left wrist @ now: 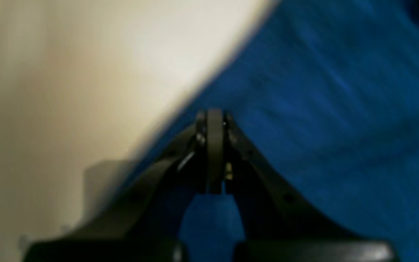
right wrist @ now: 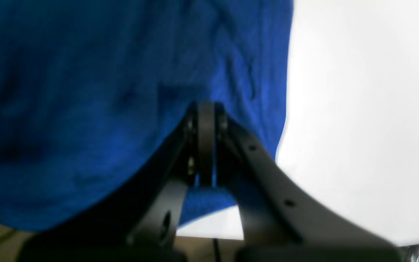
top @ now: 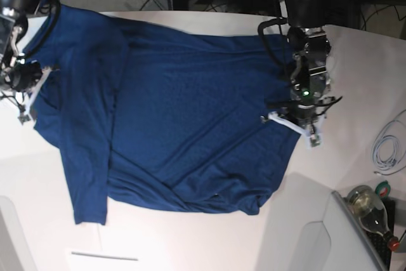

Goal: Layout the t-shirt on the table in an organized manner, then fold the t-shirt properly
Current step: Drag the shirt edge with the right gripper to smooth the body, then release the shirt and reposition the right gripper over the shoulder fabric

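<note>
I am looking down on the plain dark navy-blue short-sleeved t-shirt (top: 184,112) of thin soft fabric, which is lying spread across most of the very large smooth white table (top: 355,80), with one long flap running down toward seven o'clock and a bunched, wrinkled hem sitting around five o'clock in the base view. My left gripper (top: 298,115) is sitting at the shirt's three o'clock edge, and in its wrist view its jaws are pressed together with blue cloth showing at and below the tips (left wrist: 215,120), so I am judging it pinched on the fabric edge. My right gripper (top: 25,80) is working at the nine o'clock edge; its wrist view is showing the jaws closed flat against each other (right wrist: 206,109) with cloth draped over and behind them, which I am reading as a grip on the shirt too. The cloth is looking light, limp and easily creased, so I am expecting it to sag and drag rather than hold any shape, and to slip if only a thin layer is caught. I am thinking the best holds are at the seamed edges and corners, pulled apart evenly to flatten the wrinkles near five o'clock before any fold.
</note>
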